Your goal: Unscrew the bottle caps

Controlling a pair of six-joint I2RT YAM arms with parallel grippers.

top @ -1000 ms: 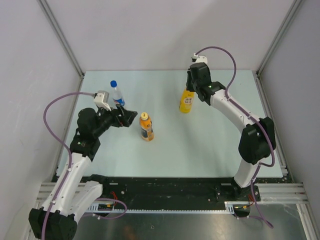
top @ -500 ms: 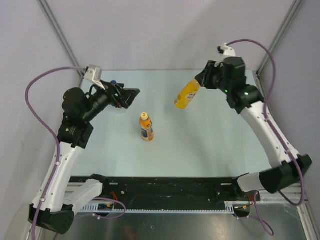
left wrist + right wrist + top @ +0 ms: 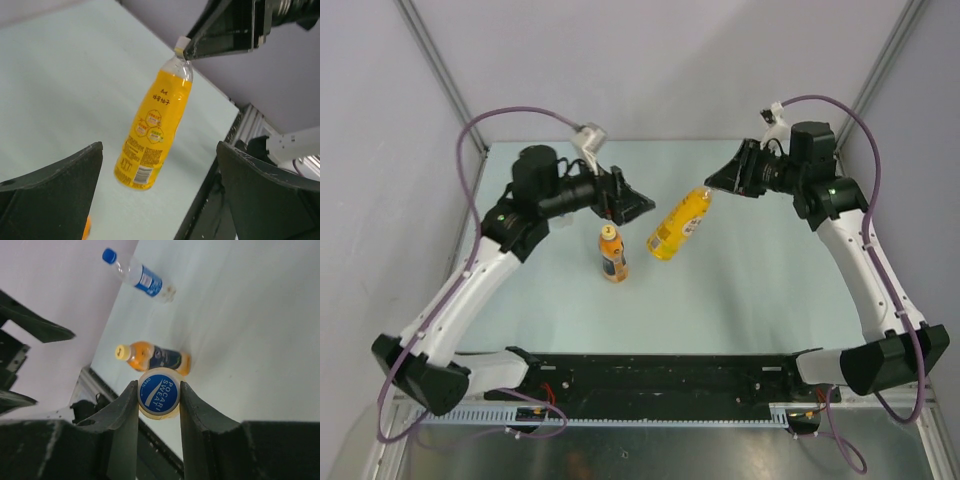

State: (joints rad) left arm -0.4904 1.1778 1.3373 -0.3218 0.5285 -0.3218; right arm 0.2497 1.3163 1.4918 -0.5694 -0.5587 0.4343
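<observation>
A pale green table point(image 3: 740, 290) sits between grey walls. At the centre of the top view the tall yellow bottle point(image 3: 678, 224) hangs tilted above the table, its cap point(image 3: 158, 393) pinched between the closed jaws of the right gripper point(image 3: 712, 188). To its left the left gripper point(image 3: 638, 205) points at it, jaws spread wide and empty. Below that gripper the short orange bottle point(image 3: 612, 253) stands capped. The water bottle point(image 3: 137, 275), blue cap on, shows at the upper left of the right wrist view.

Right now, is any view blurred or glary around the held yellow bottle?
Top external: even light, no glare, yellow bottle crisp. Left wrist: bottle sharp, left fingers dark and soft. Right wrist: white cap print readable, right fingers dark, soft.
</observation>
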